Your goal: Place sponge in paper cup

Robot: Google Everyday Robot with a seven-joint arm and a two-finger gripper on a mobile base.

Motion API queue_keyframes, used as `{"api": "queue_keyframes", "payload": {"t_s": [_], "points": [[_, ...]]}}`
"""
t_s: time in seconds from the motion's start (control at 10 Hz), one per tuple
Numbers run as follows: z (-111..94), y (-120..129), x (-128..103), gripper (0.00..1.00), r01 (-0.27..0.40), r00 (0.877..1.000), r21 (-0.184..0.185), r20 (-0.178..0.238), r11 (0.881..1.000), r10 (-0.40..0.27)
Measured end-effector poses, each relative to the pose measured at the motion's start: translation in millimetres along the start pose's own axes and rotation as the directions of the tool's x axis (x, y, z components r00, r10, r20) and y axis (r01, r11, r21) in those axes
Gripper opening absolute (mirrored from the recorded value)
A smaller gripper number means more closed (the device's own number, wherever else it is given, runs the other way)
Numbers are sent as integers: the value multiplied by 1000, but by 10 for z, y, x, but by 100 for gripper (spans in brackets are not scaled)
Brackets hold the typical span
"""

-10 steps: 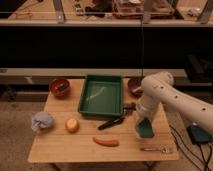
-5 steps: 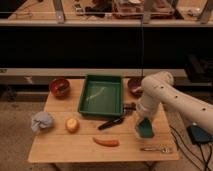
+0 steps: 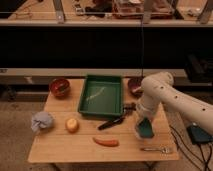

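Roughly midway: gripper (image 3: 144, 125) at 4 o'clock of the green tray (image 3: 102, 95), over the surface's right side, sponge (image 3: 145, 129) at its tip. Paper cup not visible, so drop apparently pending.

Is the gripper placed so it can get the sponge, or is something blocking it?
Probably yes. The gripper hangs right at the sponge near the table's right edge, with nothing between them. The nearest item, a dark utensil, lies to the left.

No legible text, label or number on anything here.
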Motion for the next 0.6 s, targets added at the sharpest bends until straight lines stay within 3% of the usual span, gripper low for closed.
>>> {"api": "queue_keyframes", "payload": {"t_s": [0.4,0.6], "points": [[0,-2,1,64,0,1000,0,0,1000,0],[0,-2,1,79,0,1000,0,0,1000,0]]}}
